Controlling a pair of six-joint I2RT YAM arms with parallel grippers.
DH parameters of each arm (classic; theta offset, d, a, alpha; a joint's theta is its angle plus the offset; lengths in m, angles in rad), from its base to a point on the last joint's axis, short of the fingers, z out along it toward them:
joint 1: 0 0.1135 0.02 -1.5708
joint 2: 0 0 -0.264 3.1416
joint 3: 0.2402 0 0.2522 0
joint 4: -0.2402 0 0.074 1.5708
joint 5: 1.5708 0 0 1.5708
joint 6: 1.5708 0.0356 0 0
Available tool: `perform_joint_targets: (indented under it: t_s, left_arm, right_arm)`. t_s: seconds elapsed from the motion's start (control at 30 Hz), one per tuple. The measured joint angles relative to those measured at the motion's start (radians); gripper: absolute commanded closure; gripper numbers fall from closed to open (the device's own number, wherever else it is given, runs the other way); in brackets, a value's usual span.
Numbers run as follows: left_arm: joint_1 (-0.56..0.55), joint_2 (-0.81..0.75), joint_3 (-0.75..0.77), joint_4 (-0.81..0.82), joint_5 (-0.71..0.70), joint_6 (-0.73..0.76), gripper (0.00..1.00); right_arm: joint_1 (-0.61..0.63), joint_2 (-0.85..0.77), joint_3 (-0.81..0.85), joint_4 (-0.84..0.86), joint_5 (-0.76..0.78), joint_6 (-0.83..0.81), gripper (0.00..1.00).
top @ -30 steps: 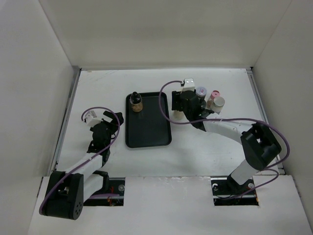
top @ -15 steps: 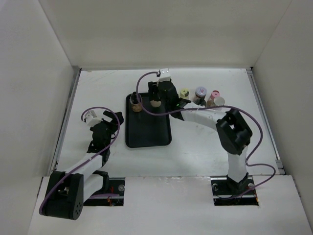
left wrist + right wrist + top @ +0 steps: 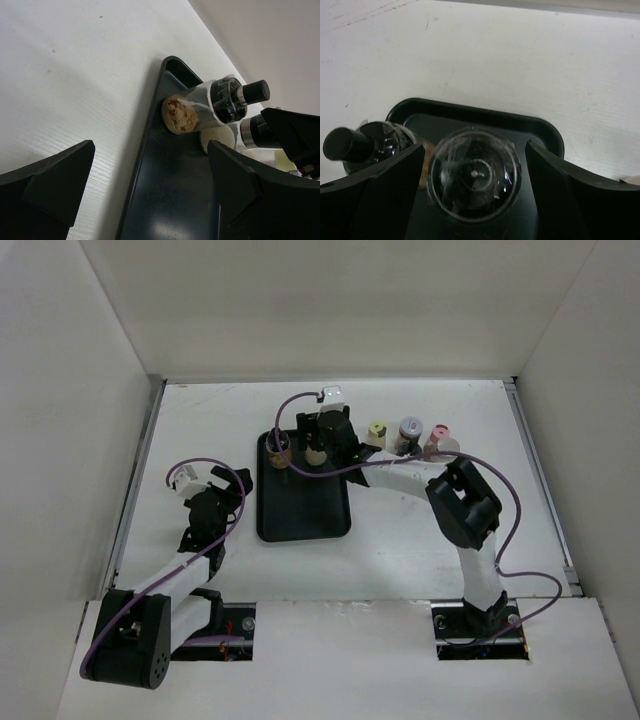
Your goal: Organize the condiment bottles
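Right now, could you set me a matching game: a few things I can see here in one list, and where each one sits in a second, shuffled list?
Things:
1. black-capped jar
2. yellow-capped jar
3. pink-capped jar
4. left gripper

Places:
A. on the table, close by the right side of the tray
B. left of the tray, open and empty
C. in the tray's far left corner
D. on the table, farther right

Pairs: 1-C, 2-A, 3-D, 4-B.

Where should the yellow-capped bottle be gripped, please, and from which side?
The yellow-capped bottle appears to stand upright on the table, so come from above and grip just under the cap. The grey-capped bottle stands close on its right in the top view, so probably best to close on its near and far sides.
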Motion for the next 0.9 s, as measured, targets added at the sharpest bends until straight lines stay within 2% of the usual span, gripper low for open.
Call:
perform_joint_targets:
  t_s: [0.13,0.2,0.3,0.37,0.4,0.47,0.6,0.67,0.9]
  left_arm:
    - [0.0,0.0,0.0,0.0,0.0,0.0,0.0]
    - [0.0,0.004,0.0,0.0,0.0,0.0,0.0]
    - [0.0,0.006,0.0,0.0,0.002,0.0,0.0]
    - [0.0,0.003,0.0,0.0,0.001,0.0,0.0]
    - [-0.001,0.003,0.0,0.0,0.0,0.0,0.0]
    - [0.0,0.003,0.0,0.0,0.001,0.0,0.0]
    - [-0.003,0.003,0.0,0.0,0.002,0.0,0.0]
    - [-0.006,0.005,0.0,0.002,0.0,0.0,0.0]
    - [-0.014,0.014,0.0,0.014,0.002,0.0,0.0]
  right_arm:
    - [0.0,-0.093,-0.105,-0.002,0.0,0.008,0.11]
    - [0.0,-0.19,-0.184,-0.002,0.004,0.008,0.23]
    - [-0.007,-0.371,-0.31,0.011,0.031,0.016,0.54]
    - [-0.022,-0.493,-0.392,0.029,0.065,0.024,0.62]
    - [-0.034,-0.543,-0.425,0.035,0.084,0.028,0.62]
    - [-0.06,-0.625,-0.493,0.044,0.126,0.043,0.6]
    - [-0.113,-0.697,-0.622,0.016,0.2,0.09,0.35]
    - [-0.132,-0.697,-0.665,-0.025,0.22,0.112,0.28]
    - [-0.174,-0.664,-0.697,-0.089,0.257,0.161,0.2]
